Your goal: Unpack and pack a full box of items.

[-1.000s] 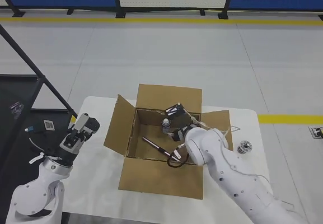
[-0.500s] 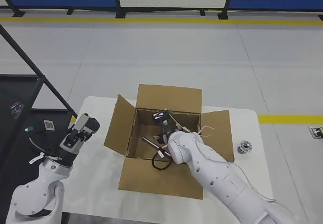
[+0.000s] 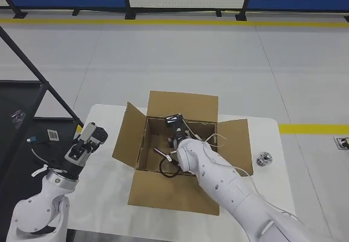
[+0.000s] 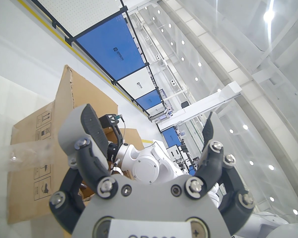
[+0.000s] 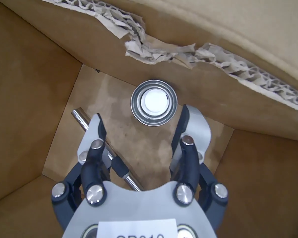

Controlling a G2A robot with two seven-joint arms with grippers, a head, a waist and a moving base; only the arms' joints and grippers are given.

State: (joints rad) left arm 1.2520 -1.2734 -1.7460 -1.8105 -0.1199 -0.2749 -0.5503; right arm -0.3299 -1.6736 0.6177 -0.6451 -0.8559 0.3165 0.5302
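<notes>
Left of the box (image 3: 156,190) on the surface (image 3: 104,199), the left pincer (image 4: 149,122) hangs released, apparently out of the way, while inside the box the right pincer (image 5: 142,118), spread wide, hovers over an upright can (image 5: 154,102) by the back wall, seemingly aligned to lift it out.

The right arm (image 3: 222,181) stretched forward and across toward the robot's left, its wrist (image 3: 175,123) bent so that the right gripper (image 5: 142,116) pointed downward at a shallow slant. Its two fingers (image 5: 193,125) stood wide apart and gripped nothing. The left arm (image 3: 47,199) was folded close at the robot's left side, with the left gripper (image 3: 93,134) tilted up and forward. That gripper's ribbed pads (image 4: 90,122) were likewise spread wide, with nothing between them.
</notes>
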